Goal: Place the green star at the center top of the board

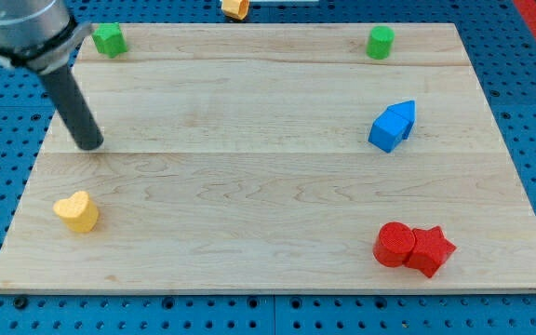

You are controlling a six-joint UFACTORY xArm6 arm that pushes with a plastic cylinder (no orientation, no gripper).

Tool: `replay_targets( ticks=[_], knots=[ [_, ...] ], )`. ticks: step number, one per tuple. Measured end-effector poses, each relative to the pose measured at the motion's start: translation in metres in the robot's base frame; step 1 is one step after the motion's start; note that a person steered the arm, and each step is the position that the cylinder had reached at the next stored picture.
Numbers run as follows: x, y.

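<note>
The green star (pixel 109 39) sits at the top left corner of the wooden board (pixel 268 214). My tip (pixel 90 144) rests on the board at the left side, below the green star and well apart from it. A green cylinder-like block (pixel 380 42) stands at the top right. The dark rod leans up to the view's upper left.
A yellow heart-shaped block (pixel 77 211) lies at the lower left, below my tip. Two blue blocks (pixel 394 126) touch each other at the right. A red cylinder (pixel 394 245) and a red star (pixel 432 250) touch at the lower right. An orange block (pixel 236 7) lies beyond the top edge.
</note>
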State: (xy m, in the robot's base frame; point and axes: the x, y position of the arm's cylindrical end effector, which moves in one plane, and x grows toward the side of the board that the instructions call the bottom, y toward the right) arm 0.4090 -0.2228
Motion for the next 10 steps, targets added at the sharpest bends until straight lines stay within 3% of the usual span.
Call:
replay_targets(
  ticks=[3,5,6,7,8,9,10],
  knots=[
    [-0.115,0.000],
    [-0.214,-0.011],
    [-0.173,-0.024],
    [-0.171,-0.078],
    [-0.172,-0.082],
    [-0.217,-0.078],
    [-0.213,-0.069]
  ],
)
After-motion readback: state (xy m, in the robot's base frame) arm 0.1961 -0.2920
